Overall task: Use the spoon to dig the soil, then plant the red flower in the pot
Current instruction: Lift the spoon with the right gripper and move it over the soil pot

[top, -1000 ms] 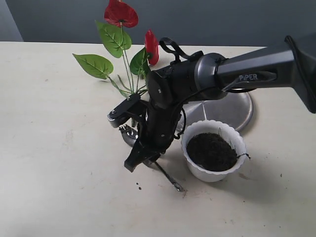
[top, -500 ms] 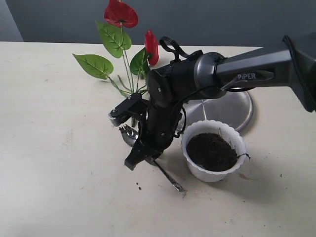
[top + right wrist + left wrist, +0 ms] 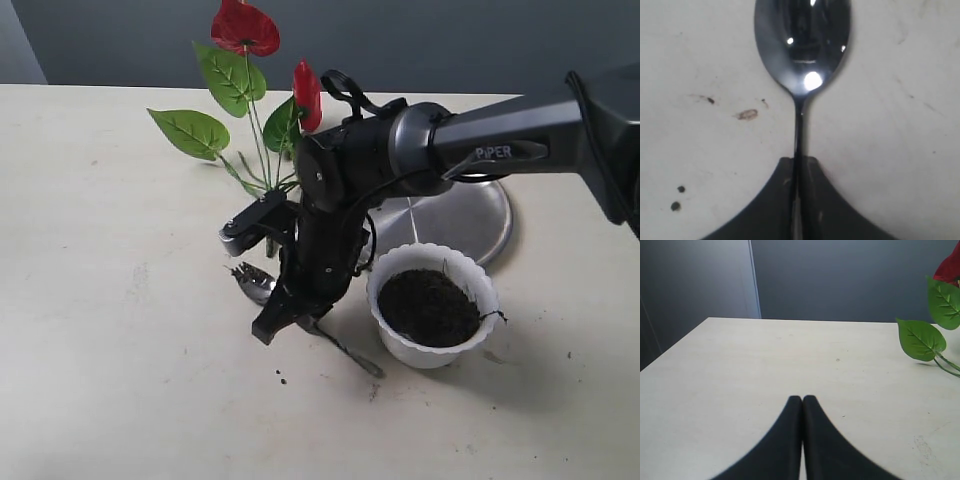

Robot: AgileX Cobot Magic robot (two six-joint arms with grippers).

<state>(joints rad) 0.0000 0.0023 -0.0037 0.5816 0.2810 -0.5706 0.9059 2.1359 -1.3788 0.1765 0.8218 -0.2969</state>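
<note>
My right gripper (image 3: 285, 322) is shut on the thin handle of the silver spoon (image 3: 252, 283), low over the table just left of the white scalloped pot (image 3: 398, 344). The wrist view shows the shiny spoon bowl (image 3: 802, 45) ahead of the closed right gripper (image 3: 799, 161), with the handle pinched between the jaws. Dark soil (image 3: 428, 306) fills the pot. The red flower (image 3: 245, 28) stands up behind the arm with its green leaves spread out. Two leaves (image 3: 920, 339) and a red bloom (image 3: 950, 265) show at the edge of the left wrist view. My left gripper (image 3: 802, 399) is shut and holds nothing.
A round steel plate (image 3: 475, 218) lies behind the pot, partly hidden by the right arm. A few soil crumbs (image 3: 281, 376) dot the table near the spoon, with specks (image 3: 676, 197) also beside the right gripper.
The spoon has turned a little in the right gripper: its bowl has shifted left and its handle end has swung toward the pot. The left gripper shows no earlier frame.
</note>
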